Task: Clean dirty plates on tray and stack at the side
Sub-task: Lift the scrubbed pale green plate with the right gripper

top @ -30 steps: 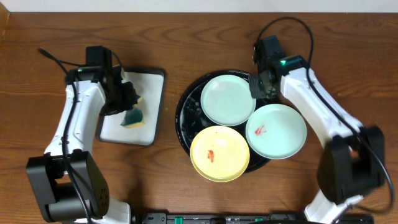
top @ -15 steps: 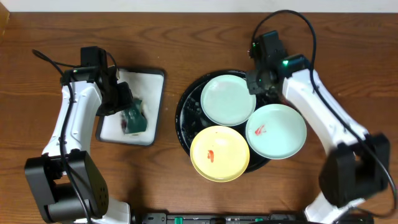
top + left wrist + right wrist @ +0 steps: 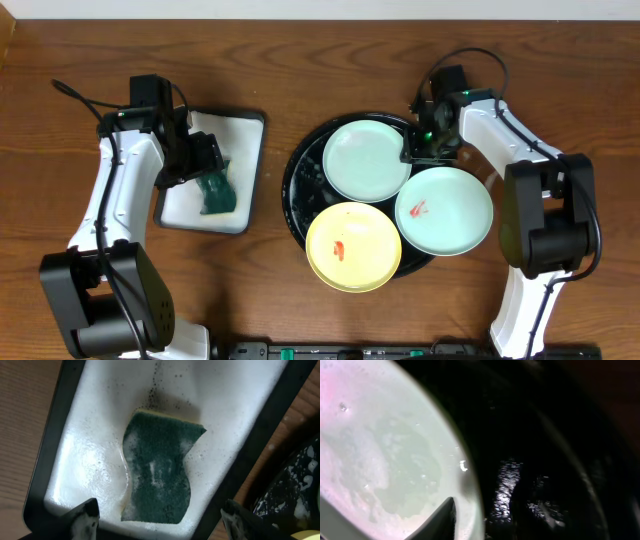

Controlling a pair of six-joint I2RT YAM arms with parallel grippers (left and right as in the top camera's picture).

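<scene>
The left gripper point(image 3: 162, 517) hung with jaws open over the sponge point(image 3: 160, 470), left of frame, needing a centred squeeze across its waist; the right gripper point(image 3: 425, 140), jaws unreadable, sat at the upper mint plate point(image 3: 366, 160) on the tray point(image 3: 298, 170).

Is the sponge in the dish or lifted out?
In: the sponge lies flat in the foamy dish under the open left gripper.

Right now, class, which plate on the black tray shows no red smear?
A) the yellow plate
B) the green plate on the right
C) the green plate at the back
C: the back green plate looks clean, while the yellow plate and the right green plate each carry a red mark.
</scene>
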